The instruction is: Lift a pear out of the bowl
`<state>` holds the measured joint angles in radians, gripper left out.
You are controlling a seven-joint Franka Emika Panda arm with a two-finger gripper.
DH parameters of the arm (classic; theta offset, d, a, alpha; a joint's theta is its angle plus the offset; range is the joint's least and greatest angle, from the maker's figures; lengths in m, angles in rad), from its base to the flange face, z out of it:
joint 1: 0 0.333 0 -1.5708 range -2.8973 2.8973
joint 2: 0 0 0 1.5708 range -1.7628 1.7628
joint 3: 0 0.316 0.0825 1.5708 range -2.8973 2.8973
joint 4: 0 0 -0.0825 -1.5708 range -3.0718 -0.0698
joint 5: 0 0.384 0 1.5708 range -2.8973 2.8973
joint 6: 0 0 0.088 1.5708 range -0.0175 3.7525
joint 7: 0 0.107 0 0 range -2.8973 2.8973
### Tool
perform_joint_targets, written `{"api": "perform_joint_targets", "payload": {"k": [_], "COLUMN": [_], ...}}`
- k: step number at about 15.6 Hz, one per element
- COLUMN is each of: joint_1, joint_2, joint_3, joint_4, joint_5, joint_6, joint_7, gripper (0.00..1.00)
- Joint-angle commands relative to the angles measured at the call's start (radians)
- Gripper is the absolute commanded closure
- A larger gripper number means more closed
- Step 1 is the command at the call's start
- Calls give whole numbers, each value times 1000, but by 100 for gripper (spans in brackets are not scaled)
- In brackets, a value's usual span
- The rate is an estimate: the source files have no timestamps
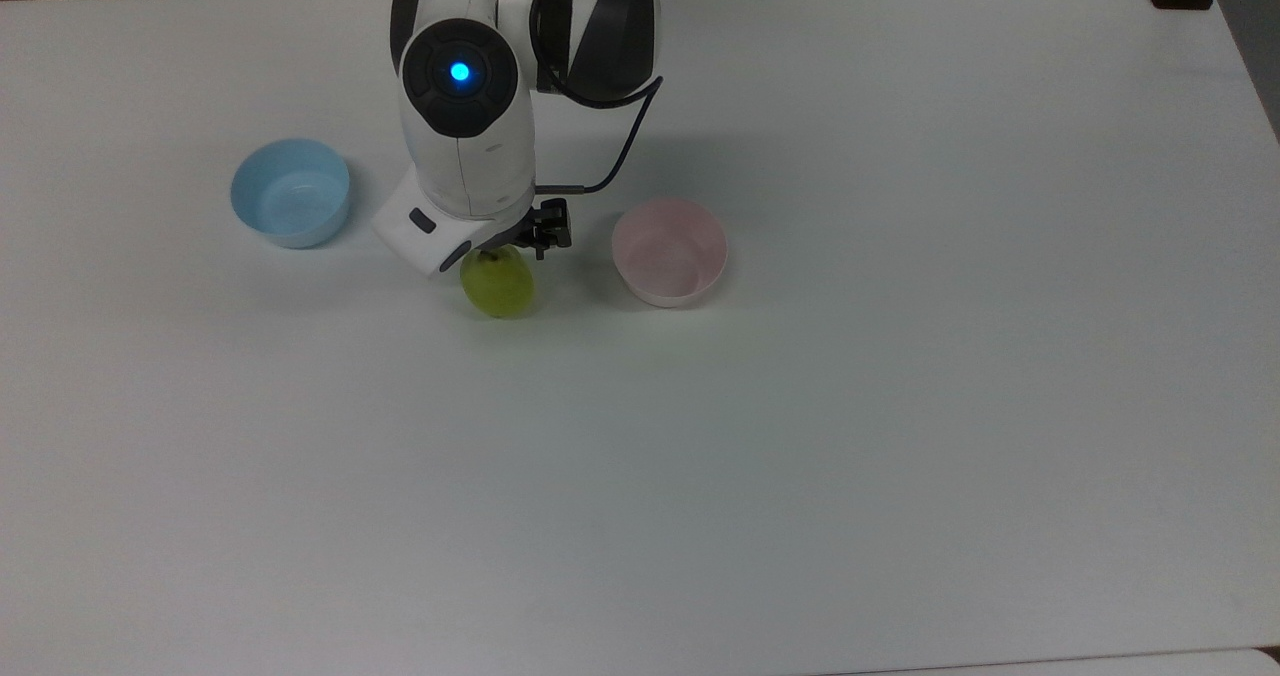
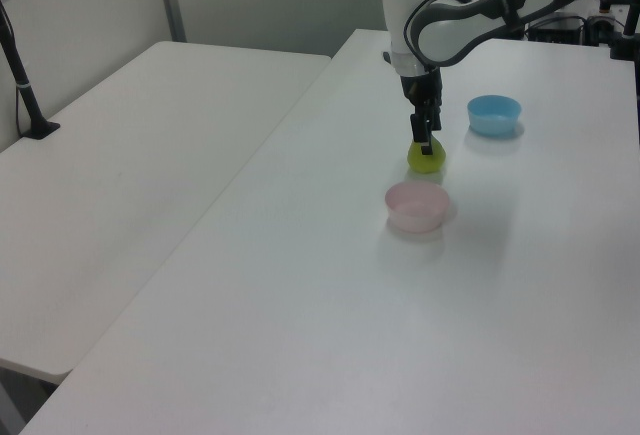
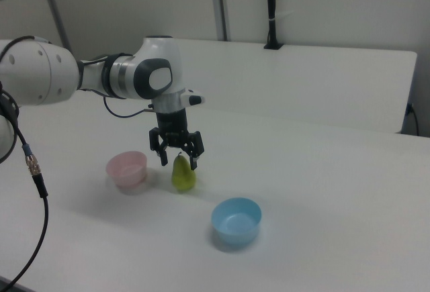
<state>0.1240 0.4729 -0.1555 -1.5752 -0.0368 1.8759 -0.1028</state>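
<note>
Between spread fingers [image 3: 163, 154], pear [image 3: 182, 175], seemingly tabled

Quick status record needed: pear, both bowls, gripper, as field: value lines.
pear: upright on the table, between the bowls, outside both
pink bowl: empty, beside the pear
blue bowl: empty
gripper: open, fingers astride the pear's top
task state: pear out of the pink bowl

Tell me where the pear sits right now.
The pear stands on the white table between the two bowls in the top view, closer to the pink bowl than the blue bowl, right under the open gripper.
</note>
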Motion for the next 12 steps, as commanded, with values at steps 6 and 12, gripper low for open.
{"api": "perform_joint_targets", "payload": {"k": [6, 12], "joint_1": [11, -1], "joint_2": [-224, -353], "joint_3": [-1, 8], "joint_4": [-16, -22], "joint_5": [-8, -3], "joint_6": [-124, -231], "joint_7": [107, 109], "gripper": [0, 0]}}
